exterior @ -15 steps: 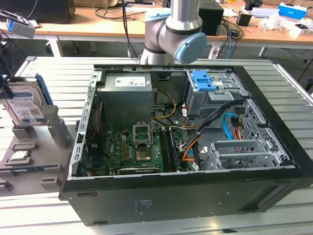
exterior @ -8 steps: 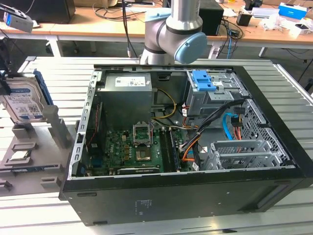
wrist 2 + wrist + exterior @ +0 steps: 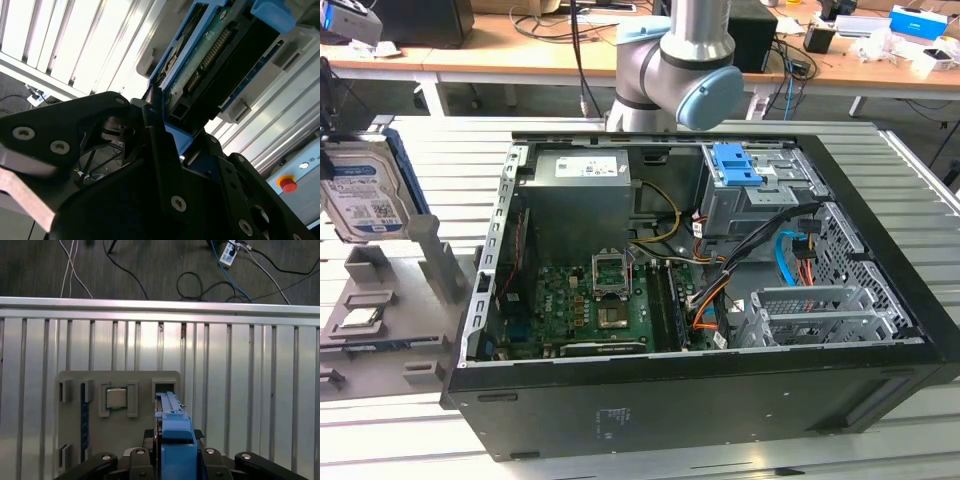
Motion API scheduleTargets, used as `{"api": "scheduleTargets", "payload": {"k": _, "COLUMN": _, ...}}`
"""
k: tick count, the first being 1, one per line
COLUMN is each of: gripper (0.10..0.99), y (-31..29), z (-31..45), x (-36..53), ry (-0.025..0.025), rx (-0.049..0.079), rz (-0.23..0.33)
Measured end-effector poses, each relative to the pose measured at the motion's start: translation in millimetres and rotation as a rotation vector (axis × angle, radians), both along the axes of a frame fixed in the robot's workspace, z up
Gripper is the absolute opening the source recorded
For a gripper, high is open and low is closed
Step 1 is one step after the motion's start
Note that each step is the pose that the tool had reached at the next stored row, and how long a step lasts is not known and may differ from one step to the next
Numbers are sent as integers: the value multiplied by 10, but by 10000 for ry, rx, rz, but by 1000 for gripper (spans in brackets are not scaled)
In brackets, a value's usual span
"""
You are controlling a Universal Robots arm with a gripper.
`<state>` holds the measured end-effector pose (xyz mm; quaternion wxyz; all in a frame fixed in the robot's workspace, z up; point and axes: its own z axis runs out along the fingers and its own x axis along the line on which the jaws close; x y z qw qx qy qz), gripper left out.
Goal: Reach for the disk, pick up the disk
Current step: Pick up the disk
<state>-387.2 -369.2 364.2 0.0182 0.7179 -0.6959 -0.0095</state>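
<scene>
Disk (image 3: 365, 190) stands on edge at the exterior view's left, label toward the camera. It is over the grey holder (image 3: 380, 290) on the slatted table (image 3: 420, 440), well apart from the open computer case (image 3: 720, 400). In the first wrist view its blue rail (image 3: 172, 430) runs straight down from the camera toward the holder's slot (image 3: 162, 386), which lies just beside the chip (image 3: 116, 398) seated in its own pocket. The gripper (image 3: 172, 460) straddles that rail. In the second wrist view the black fingers (image 3: 156, 131) press against the drive's end beside its circuit board, so the jaws look closed on the disk with no gap showing. By my reading the reach is finished and the grip is made. The lift is made too: the disk's lower end hangs in the air above the holder, clear of the slot.
</scene>
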Motion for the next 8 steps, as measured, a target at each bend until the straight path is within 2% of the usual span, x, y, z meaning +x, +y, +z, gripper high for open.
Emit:
{"api": "scheduleTargets", "payload": {"k": 7, "gripper": 369, "y": 0, "z": 154, "x": 11, "ry": 4, "rx": 0, "rz": 0}}
{"api": "scheduleTargets", "payload": {"k": 8, "gripper": 369, "y": 0, "z": 200, "x": 14, "ry": 6, "rx": 1, "rz": 0}}
